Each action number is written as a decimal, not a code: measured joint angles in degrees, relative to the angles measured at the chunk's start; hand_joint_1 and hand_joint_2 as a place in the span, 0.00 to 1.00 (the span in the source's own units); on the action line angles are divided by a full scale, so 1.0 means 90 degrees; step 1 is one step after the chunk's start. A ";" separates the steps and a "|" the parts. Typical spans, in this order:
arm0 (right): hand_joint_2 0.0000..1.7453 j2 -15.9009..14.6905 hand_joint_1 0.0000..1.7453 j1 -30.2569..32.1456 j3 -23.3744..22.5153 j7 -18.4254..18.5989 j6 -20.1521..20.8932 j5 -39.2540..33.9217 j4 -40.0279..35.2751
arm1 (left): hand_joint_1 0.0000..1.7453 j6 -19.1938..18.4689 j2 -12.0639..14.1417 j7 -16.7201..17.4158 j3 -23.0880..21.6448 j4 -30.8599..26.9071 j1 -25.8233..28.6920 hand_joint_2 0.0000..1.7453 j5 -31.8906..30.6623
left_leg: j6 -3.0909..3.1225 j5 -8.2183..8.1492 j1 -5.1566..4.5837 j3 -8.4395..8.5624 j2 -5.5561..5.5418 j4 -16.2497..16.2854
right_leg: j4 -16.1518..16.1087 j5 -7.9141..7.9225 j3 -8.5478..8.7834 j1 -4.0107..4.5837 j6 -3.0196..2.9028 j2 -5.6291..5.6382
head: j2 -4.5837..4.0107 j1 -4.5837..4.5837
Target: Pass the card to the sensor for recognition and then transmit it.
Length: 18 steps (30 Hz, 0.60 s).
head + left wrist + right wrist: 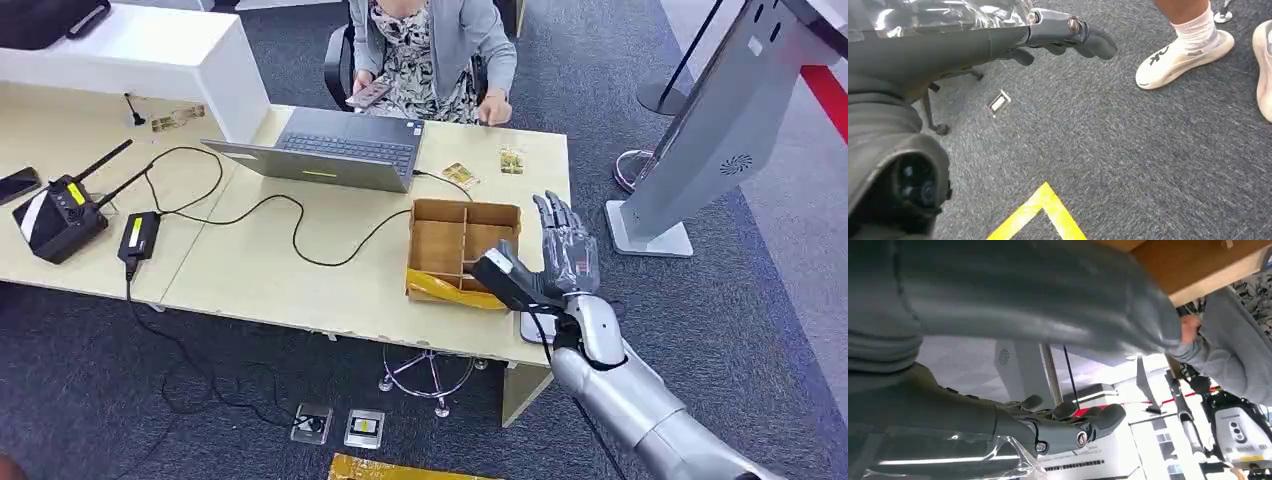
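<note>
My right hand point(560, 262) is raised over the right end of the desk, beside the partitioned cardboard box point(463, 250). Its fingers point up and apart and it holds nothing. In the right wrist view the fingers point(1073, 426) are stretched out and bare, with the thick thumb point(1038, 295) above them. Two small cards point(460, 176) point(512, 160) lie on the desk beyond the box. A grey slanted sensor kiosk point(722, 130) stands on the floor to the right. My left hand point(1068, 35) hangs over the grey carpet, fingers loosely extended, nothing in it.
A person point(430, 50) sits behind the desk point(250, 270) by an open laptop point(335, 150). Cables, a black radio unit point(60, 215) and a power brick point(138, 238) lie at the left. A white pad point(533, 326) sits at the desk edge under my hand. Someone's shoes point(1188, 47) stand on the carpet.
</note>
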 joint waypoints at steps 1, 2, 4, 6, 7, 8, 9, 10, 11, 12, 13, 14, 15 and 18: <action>1.00 -0.0099 0.00 0.0110 -0.0017 0.0159 0.0034 0.0135 -0.0282 | 0.00 0.0007 0.0000 -0.0038 0.0000 0.0000 0.0003 0.00 0.0026 | 0.0000 0.0000 0.0000 0.0000 0.0000 0.0000 | 0.0000 0.0000 -0.0001 0.0000 0.0000 0.0000 | 0.0000 0.0000; 1.00 -0.0197 0.00 0.0217 -0.0034 0.0284 0.0053 0.0275 -0.0537 | 0.00 0.0012 0.0000 -0.0068 0.0000 0.0000 0.0005 0.00 0.0056 | 0.0000 0.0000 0.0000 0.0001 0.0000 0.0000 | 0.0000 0.0000 0.0000 0.0000 0.0000 0.0000 | 0.0000 0.0000; 1.00 -0.0362 0.00 0.0423 -0.0104 0.0566 0.0126 0.0541 -0.1083 | 0.00 0.0027 0.0000 -0.0121 0.0000 0.0000 0.0006 0.00 0.0097 | 0.0000 0.0000 0.0001 0.0001 0.0000 0.0000 | 0.0000 0.0000 -0.0001 0.0001 0.0000 0.0000 | 0.0000 0.0000; 1.00 -0.0512 0.00 0.0621 -0.0155 0.0747 0.0129 0.0751 -0.1616 | 0.00 0.0063 -0.0002 -0.0150 0.0000 0.0000 0.0006 0.00 0.0167 | 0.0000 0.0000 0.0001 0.0000 0.0000 0.0000 | 0.0000 0.0000 0.0000 0.0001 0.0000 0.0000 | 0.0000 0.0000; 1.00 -0.0565 0.00 0.0699 -0.0172 0.0796 0.0126 0.0813 -0.1805 | 0.00 0.0073 -0.0007 -0.0158 0.0000 0.0000 0.0007 0.00 0.0204 | 0.0000 0.0000 0.0001 0.0000 0.0001 -0.0001 | 0.0000 0.0000 0.0000 0.0000 0.0000 0.0001 | 0.0000 0.0000; 1.00 -0.0609 0.00 0.0767 -0.0177 0.0835 0.0126 0.0872 -0.1993 | 0.00 0.0078 -0.0010 -0.0158 0.0000 0.0000 0.0007 0.00 0.0214 | 0.0000 0.0000 0.0001 0.0001 0.0006 -0.0001 | 0.0000 0.0000 -0.0001 0.0000 0.0000 0.0002 | 0.0000 0.0000; 1.00 -0.0651 0.00 0.0833 -0.0180 0.0888 0.0131 0.0954 -0.2178 | 0.00 0.0087 -0.0017 -0.0160 0.0000 0.0000 0.0005 0.00 0.0228 | 0.0000 0.0000 0.0001 0.0001 0.0007 -0.0001 | 0.0000 0.0000 -0.0001 0.0000 0.0000 0.0004 | 0.0000 0.0000; 1.00 -0.0689 0.00 0.0905 -0.0189 0.0935 0.0131 0.1059 -0.2338 | 0.00 0.0102 -0.0024 -0.0158 0.0000 0.0000 0.0005 0.00 0.0248 | 0.0000 0.0000 0.0001 0.0001 0.0008 -0.0001 | 0.0000 0.0000 0.0000 0.0000 0.0000 0.0009 | 0.0000 0.0002; 1.00 -0.0716 0.00 0.0977 -0.0199 0.0988 0.0148 0.1171 -0.2499 | 0.00 0.0122 -0.0032 -0.0158 0.0000 0.0002 0.0006 0.00 0.0260 | 0.0000 0.0000 0.0001 0.0000 0.0008 -0.0001 | 0.0000 0.0000 0.0000 0.0000 0.0000 0.0011 | 0.0000 0.0002; 1.00 -0.0726 0.00 0.1050 -0.0209 0.1032 0.0187 0.1265 -0.2666 | 0.00 0.0141 -0.0039 -0.0158 0.0000 0.0000 0.0008 0.00 0.0260 | 0.0000 0.0000 0.0001 0.0001 0.0008 -0.0001 | 0.0000 0.0000 0.0000 0.0000 0.0000 0.0012 | 0.0000 0.0000; 1.00 -0.0748 0.00 0.1142 -0.0216 0.1085 0.0262 0.1350 -0.2846 | 0.00 0.0172 -0.0046 -0.0124 0.0000 0.0002 0.0007 0.00 0.0260 | 0.0000 -0.0001 0.0000 0.0000 0.0008 -0.0001 | 0.0000 0.0000 0.0000 0.0000 0.0000 0.0012 | 0.0000 0.0002; 1.00 -0.0760 0.00 0.1230 -0.0214 0.1117 0.0330 0.1425 -0.2994 | 0.00 0.0192 -0.0053 -0.0097 0.0000 0.0002 0.0006 0.00 0.0260 | 0.0000 -0.0001 0.0000 0.0000 0.0008 -0.0001 | 0.0000 0.0000 0.0000 0.0000 0.0000 0.0012 | 0.0000 0.0000; 1.00 -0.0762 0.00 0.1302 -0.0214 0.1138 0.0384 0.1479 -0.3125 | 0.00 0.0206 -0.0061 -0.0065 0.0000 0.0002 0.0007 0.00 0.0257 | 0.0000 -0.0001 0.0000 0.0000 0.0008 -0.0001 | 0.0000 0.0000 0.0000 0.0000 0.0000 0.0013 | 0.0000 0.0002; 1.00 -0.0762 0.00 0.1479 -0.0204 0.1158 0.0576 0.1590 -0.3421 | 0.00 0.0226 -0.0080 0.0010 0.0000 0.0002 0.0004 0.00 0.0228 | 0.0000 -0.0001 0.0001 -0.0001 0.0008 -0.0002 | 0.0000 0.0000 0.0000 0.0000 0.0000 0.0014 | 0.0000 0.0005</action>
